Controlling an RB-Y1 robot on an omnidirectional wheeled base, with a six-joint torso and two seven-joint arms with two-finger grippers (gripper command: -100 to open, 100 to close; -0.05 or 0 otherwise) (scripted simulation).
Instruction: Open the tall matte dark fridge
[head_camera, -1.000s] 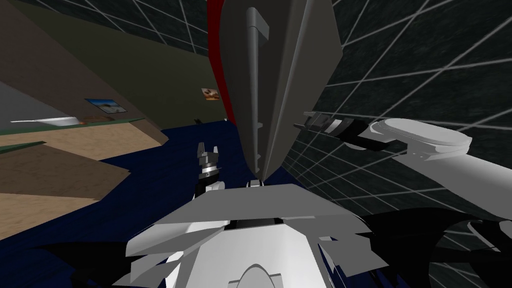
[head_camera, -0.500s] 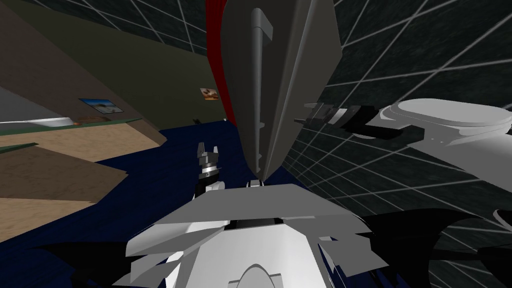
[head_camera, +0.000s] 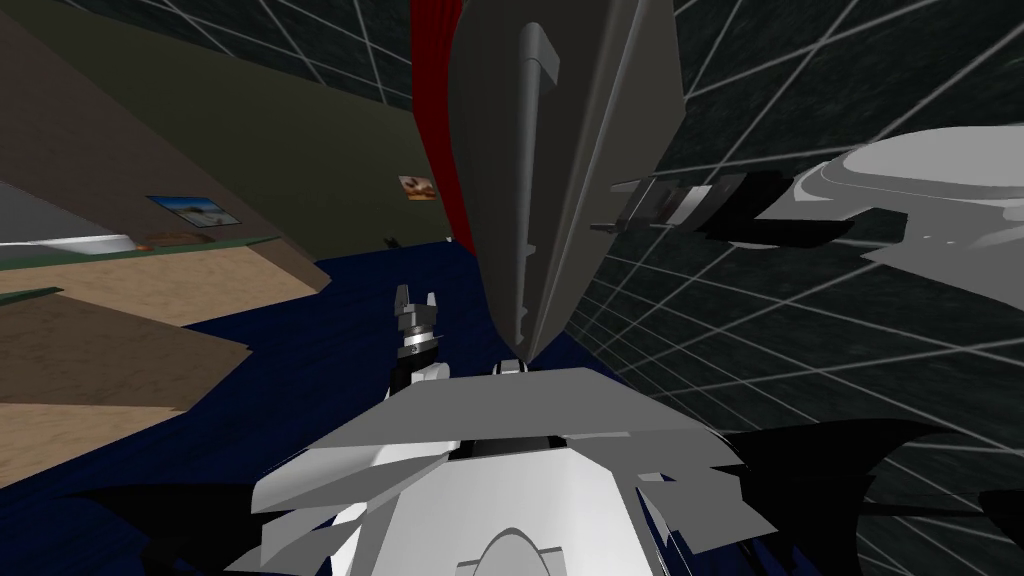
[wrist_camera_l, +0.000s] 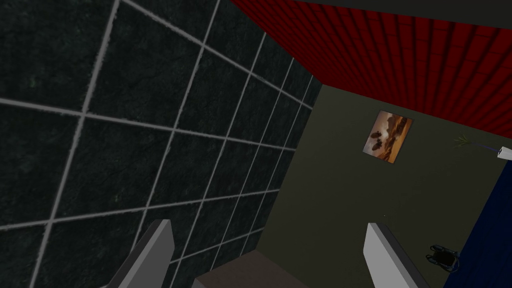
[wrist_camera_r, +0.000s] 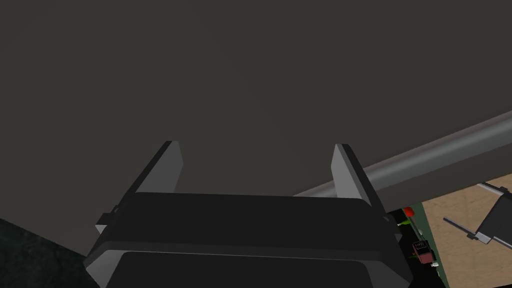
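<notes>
well, the tall dark grey fridge (head_camera: 570, 150) stands straight ahead in the middle of the head view. its long grey handle (head_camera: 525, 170) runs down the front face, left of the fridge's right edge. the right gripper (head_camera: 622, 207) reaches in from the right at that edge, with its fingers spread apart and nothing between them. in the right wrist view the gripper (wrist_camera_r: 255, 147) faces the flat dark grey fridge (wrist_camera_r: 250, 75) close ahead. there the handle (wrist_camera_r: 430, 155) passes behind one finger and runs off to the side, outside the gap between the fingers.

the left gripper (head_camera: 415, 300) sits low and near, left of the fridge and over the blue floor (head_camera: 330, 320). its fingers are apart and empty in the left wrist view (wrist_camera_l: 267, 224).

a dark tiled wall (head_camera: 800, 330) fills the right side behind the right arm. a red surface (head_camera: 435, 100) shows along the fridge's left side. a small framed picture (head_camera: 420, 187) hangs on the far olive wall, and a wooden counter (head_camera: 150, 280) lies at far left.

compared with a second ago, the right arm has risen, so its gripper now sits higher along the fridge's right edge, with its fingers as wide as before. the left gripper has not moved. the fridge looks no more open than it did.
</notes>
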